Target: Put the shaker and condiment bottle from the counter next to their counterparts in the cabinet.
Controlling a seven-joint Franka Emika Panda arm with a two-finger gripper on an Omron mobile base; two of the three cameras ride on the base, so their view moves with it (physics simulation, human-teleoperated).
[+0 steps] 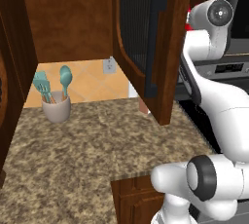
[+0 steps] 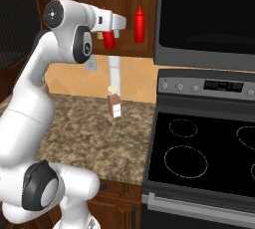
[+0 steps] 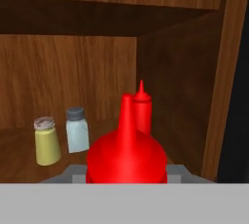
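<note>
Two red bottles in play. The condiment bottle (image 3: 127, 157) sits clamped in the gripper (image 2: 110, 30), raised to cabinet (image 1: 168, 47) height; hand view shows its nozzle pointing into the open shelf. Its counterpart, a second red bottle (image 3: 142, 113), stands farther in on the shelf, just behind the held one's tip. Left of it on the same shelf: a pale blue-grey shaker (image 3: 78, 130) with a grey cap, and just beside that a yellow shaker (image 3: 46, 141).

Risks, as judged: pushing straight in could knock the standing bottle over, since it lies directly on the approach line. Drifting left could clip the blue-grey shaker. Releasing while the bottle is tilted, or over the shelf edge, would drop it to the counter (image 1: 87, 145).
</note>
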